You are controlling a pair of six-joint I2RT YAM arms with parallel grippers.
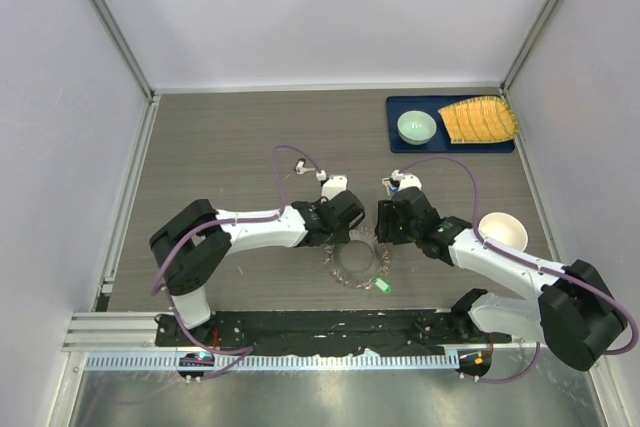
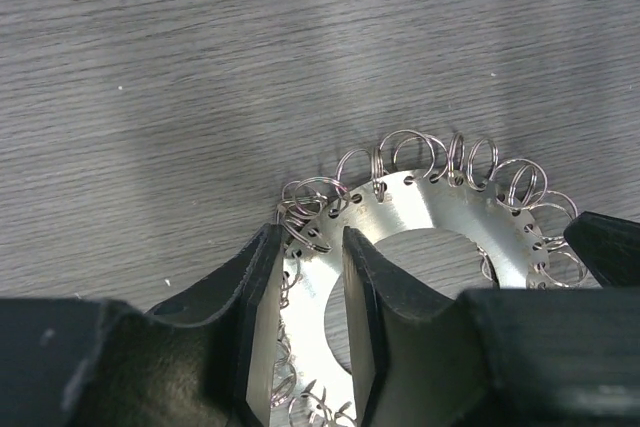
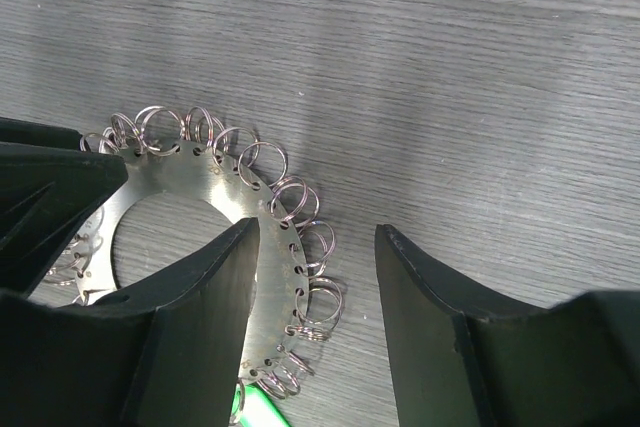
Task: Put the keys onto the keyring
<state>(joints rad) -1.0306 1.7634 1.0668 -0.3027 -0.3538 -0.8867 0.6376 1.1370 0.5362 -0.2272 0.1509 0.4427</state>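
Top external: blue tray [image 1: 397, 104] holds green bowl [image 1: 417, 127], well apart from keyring [image 1: 355, 265].

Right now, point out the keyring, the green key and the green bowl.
keyring [image 2: 430, 209], left wrist view, flat metal plate
green key [image 1: 382, 286], top external view, plastic head
green bowl [image 1: 416, 127], top external view, bare inside

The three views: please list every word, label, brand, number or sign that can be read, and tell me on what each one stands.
No readable text in any view.
The keyring: its metal plate shows only punched holes, no engraving.
The green key: too small to tell if it bears a mark.
The green bowl, white bowl and blue tray: no label visible.
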